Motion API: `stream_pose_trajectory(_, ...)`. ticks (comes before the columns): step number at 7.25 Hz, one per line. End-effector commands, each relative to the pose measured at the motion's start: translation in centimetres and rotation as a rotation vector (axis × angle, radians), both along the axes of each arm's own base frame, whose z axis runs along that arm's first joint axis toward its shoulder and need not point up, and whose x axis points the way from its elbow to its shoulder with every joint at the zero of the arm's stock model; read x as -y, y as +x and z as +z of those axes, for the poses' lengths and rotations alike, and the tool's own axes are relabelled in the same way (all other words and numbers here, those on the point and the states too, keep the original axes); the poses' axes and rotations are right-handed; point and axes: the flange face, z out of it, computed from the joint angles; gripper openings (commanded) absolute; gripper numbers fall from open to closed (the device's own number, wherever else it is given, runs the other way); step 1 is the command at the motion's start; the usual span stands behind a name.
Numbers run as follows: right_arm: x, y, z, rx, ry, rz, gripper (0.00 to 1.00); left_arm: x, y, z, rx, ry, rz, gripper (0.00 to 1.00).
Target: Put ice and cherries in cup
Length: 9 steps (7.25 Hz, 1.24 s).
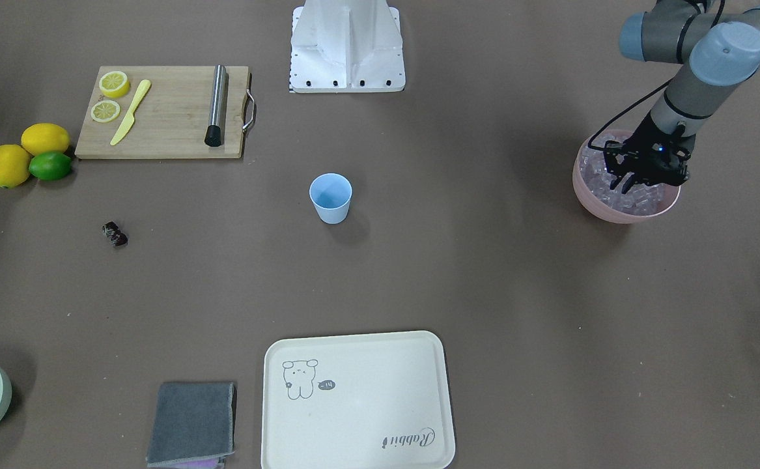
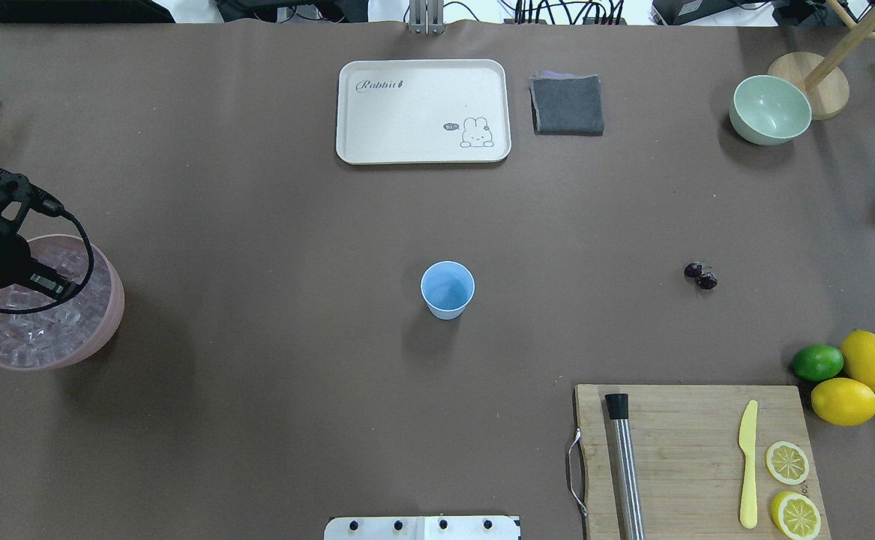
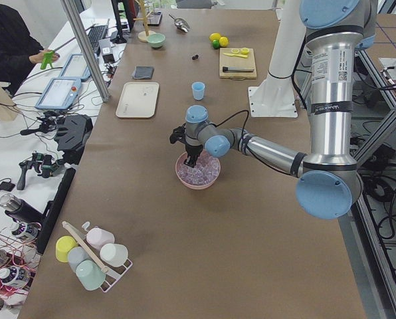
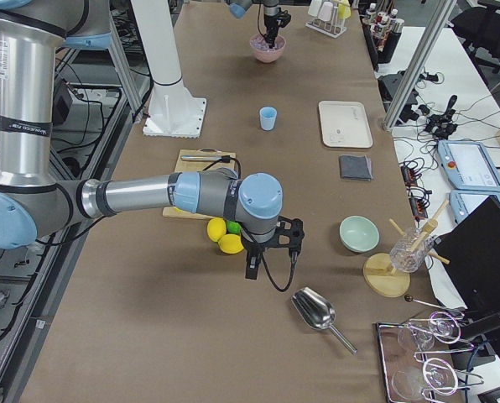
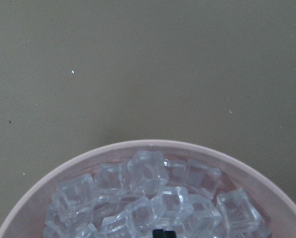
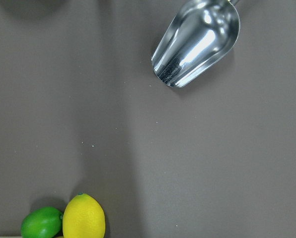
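Left gripper [image 1: 624, 185]: tips down among the cubes in pink bowl [image 2: 111, 315]. Overhead view hides the tips. Cannot tell how far open, or whether anything is held.
Ice [image 5: 153, 198]: heaped in bowl, sharp only in left wrist view.
Cup [image 2: 447, 289]: upright, mid-table, well apart from bowl.
Cherries [image 2: 700, 275]: on table [image 2: 257, 225], right of cup.
Right gripper [image 4: 252, 270]: shows only in right side view, near lemons [image 4: 225, 237]. Opening cannot be told.

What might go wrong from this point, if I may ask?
The left gripper is down among heaped, glossy ice in the pink bowl; a cube may slip or several lift together. The cup stands away mid-table, so ice could drop on the carry. The cherries are tiny and may be hard to pinch.
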Motion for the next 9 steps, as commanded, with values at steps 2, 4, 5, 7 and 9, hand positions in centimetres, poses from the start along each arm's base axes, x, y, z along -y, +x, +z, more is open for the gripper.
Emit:
stream_pose_trajectory(2, 0.0, 0.0, -0.3, 0.000, 0.004, 0.001, 1.00, -0.1, -0.1, 0.3, 0.004, -0.009, -0.008, 0.94)
stream_pose_trajectory(4, 0.1, 0.0, -0.3, -0.001, 0.007, 0.000, 1.00, -0.2, 0.1, 1.1, 0.014, -0.023, -0.003, 0.94)
stream_pose_trajectory(5, 0.1, -0.1, -0.3, 0.000, 0.007, -0.003, 1.00, -0.3, 0.5, 1.5, 0.019, -0.029, 0.004, 0.94)
stream_pose_trajectory(7, 0.0, 0.0, -0.2, 0.000, 0.005, -0.001, 1.00, -0.4, 0.8, 2.1, 0.027, -0.037, 0.010, 0.97)
stream_pose_trajectory(9, 0.0, 0.0, -0.2, 0.000, 0.005, -0.001, 1.00, -0.9, 1.6, 2.2, 0.029, -0.039, 0.029, 0.97)
